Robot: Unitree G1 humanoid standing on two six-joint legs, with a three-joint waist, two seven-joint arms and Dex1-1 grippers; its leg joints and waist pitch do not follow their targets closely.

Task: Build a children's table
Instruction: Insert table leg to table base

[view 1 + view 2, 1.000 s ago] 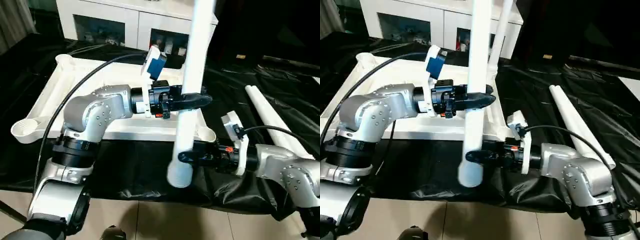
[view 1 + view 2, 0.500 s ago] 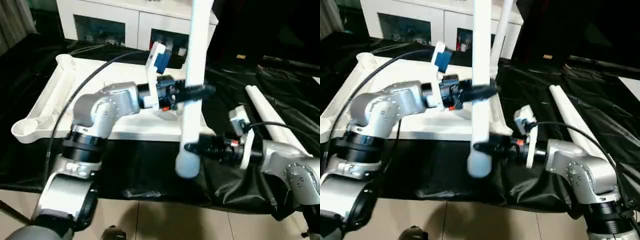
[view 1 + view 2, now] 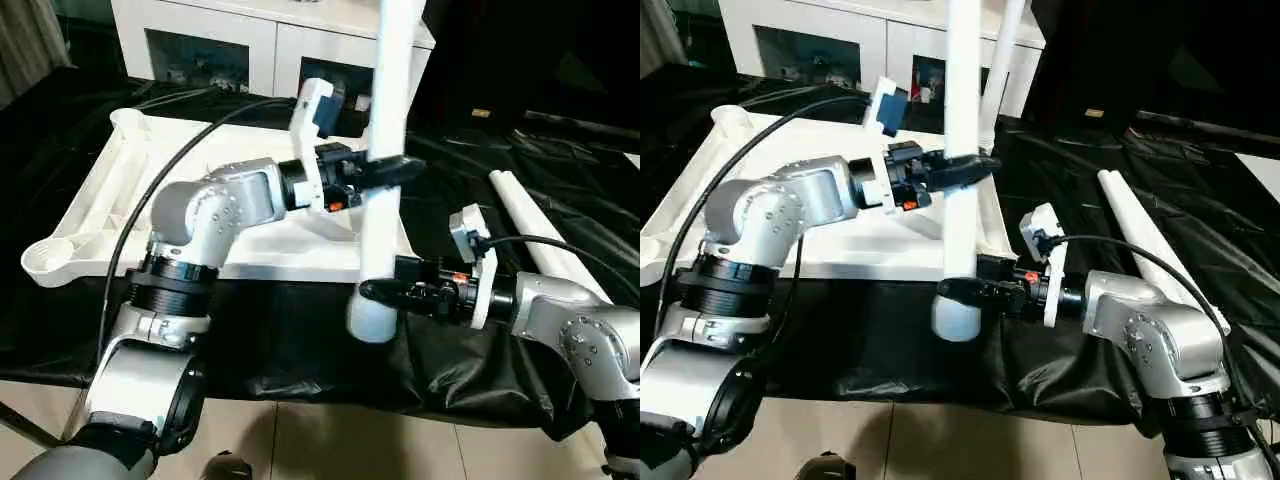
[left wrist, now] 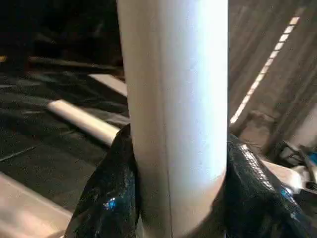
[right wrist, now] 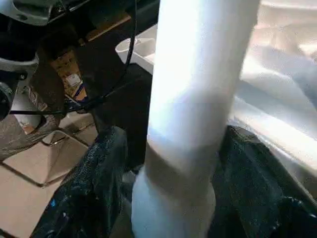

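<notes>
A black plastic sheet (image 3: 300, 330) covers the low platform, its front edge hanging in wrinkles over the tiled floor (image 3: 330, 440). The white tabletop (image 3: 120, 190) lies upside down on the sheet's left part, round sockets at its corners. Toward the right edge, a loose white leg (image 3: 1140, 240) lies on the sheet.

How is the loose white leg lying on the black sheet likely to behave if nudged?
The leg is a smooth round tube, so it would probably roll sideways. It looks stiff and hollow, likely light for its length. The wrinkled black sheet may slow it.
</notes>
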